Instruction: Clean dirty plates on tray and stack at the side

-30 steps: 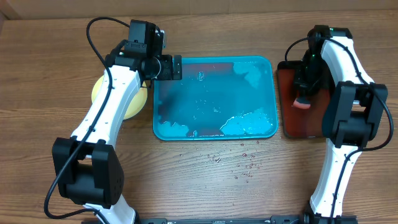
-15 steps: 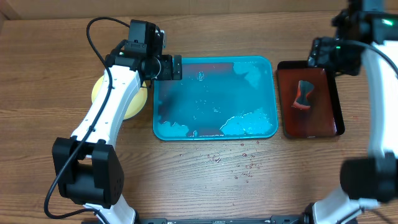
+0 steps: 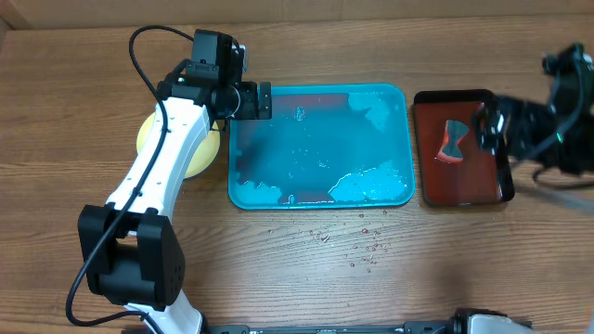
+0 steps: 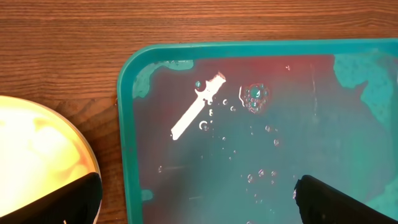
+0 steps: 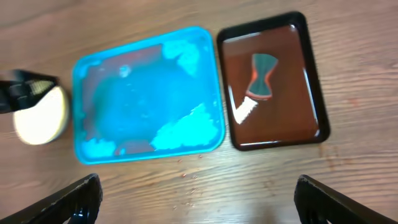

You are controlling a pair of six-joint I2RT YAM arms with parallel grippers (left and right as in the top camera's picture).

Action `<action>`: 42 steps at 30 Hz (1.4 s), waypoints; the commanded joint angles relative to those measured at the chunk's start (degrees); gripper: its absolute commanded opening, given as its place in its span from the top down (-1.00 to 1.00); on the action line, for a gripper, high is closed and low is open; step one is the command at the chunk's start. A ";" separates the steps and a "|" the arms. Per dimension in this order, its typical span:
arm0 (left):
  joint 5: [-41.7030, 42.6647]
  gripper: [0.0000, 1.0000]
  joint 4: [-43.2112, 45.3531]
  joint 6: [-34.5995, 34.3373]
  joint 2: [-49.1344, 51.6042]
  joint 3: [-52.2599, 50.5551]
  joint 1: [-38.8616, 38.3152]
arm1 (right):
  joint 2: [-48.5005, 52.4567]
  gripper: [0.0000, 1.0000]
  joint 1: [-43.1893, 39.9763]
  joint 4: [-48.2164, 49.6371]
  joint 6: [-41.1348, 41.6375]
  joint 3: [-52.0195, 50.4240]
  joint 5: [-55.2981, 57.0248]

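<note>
Jaws of left gripper (image 3: 265, 100) and right gripper (image 3: 490, 127) stand spread; the left arm (image 3: 172, 139), crossing above the pale yellow plate (image 3: 147, 134), can dislodge it when retracting.

The left claw (image 3: 262, 100) hangs over the rear left corner of the tray (image 3: 297, 139), and the plate lies on the table just to that claw's left, apart from the tray's rim. The right claw (image 5: 198, 186) hangs above the right edge of the smaller tray (image 3: 464, 181), which lies just right of the tray. A sponge (image 3: 452, 141) lies in the smaller tray, to this claw's left.
</note>
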 commanded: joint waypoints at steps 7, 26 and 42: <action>-0.20 -0.99 0.13 -0.17 -1.20 0.85 -0.26 | -4.92 -1.00 -0.17 -0.02 0.15 0.57 -2.64; -0.20 -1.00 0.13 -0.17 -1.20 0.85 -0.26 | -32.54 -1.00 -0.11 62.82 -0.26 -54.84 -1.14; -0.22 -1.00 0.13 -0.17 -1.20 0.85 -0.26 | -67.87 -1.00 4.85 99.76 -0.26 -110.31 -0.94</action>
